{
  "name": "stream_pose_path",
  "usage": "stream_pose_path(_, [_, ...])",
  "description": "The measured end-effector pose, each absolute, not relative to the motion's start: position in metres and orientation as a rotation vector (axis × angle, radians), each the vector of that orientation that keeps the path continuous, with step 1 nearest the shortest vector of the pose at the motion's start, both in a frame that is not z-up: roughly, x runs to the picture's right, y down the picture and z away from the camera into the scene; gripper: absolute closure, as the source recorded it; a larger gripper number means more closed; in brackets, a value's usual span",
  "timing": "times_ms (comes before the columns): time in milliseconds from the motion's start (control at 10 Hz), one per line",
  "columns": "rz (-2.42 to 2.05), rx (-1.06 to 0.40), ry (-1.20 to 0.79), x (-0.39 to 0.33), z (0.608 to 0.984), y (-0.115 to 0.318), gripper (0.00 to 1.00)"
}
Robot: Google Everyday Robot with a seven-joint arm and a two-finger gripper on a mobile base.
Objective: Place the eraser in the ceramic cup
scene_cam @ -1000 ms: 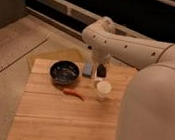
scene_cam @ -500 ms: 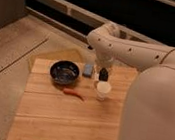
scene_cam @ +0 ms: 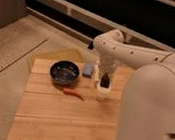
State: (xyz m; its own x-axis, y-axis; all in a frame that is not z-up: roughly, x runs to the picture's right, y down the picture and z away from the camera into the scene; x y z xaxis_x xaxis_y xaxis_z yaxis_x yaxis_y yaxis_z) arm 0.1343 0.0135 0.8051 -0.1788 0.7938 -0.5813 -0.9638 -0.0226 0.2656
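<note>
Gripper (scene_cam: 104, 79) hangs straight over the ceramic cup (scene_cam: 102, 93), pointing down from the end of the white arm (scene_cam: 134, 54) that reaches in from the right. I read its jaws as drawn in narrow, clamped on the eraser (scene_cam: 104, 82), a small dark bar standing upright just at the cup's mouth. Dark bar and dark fingers run together from where I watch, so I cannot tell whether the eraser's lower end is already inside the rim or only just above it.

That cup stands upright on the wooden table (scene_cam: 61, 121), toward its right side and close to the robot's big white body (scene_cam: 154, 117), which fills the right of my view. Just left of the cup, a little further back, lies the blue-grey block (scene_cam: 88, 70). Left of that again sits the dark glossy bowl (scene_cam: 53, 69), apart from the cup. A thin red chili (scene_cam: 74, 94) lies on the planks in front of the bowl, between bowl and cup but nearer to me, touching neither.
</note>
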Motion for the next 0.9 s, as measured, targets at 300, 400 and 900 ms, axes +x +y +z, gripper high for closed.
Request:
stream_pose_path(300, [1.616,-0.326,0.733,0.139,0.817,0.012,1.0])
stream_pose_path(400, [1.612,-0.333,0.729,0.135,0.821,0.011,1.0])
stream_pose_path(900, [1.608,-0.357,0.721,0.128,0.829,0.012,1.0])
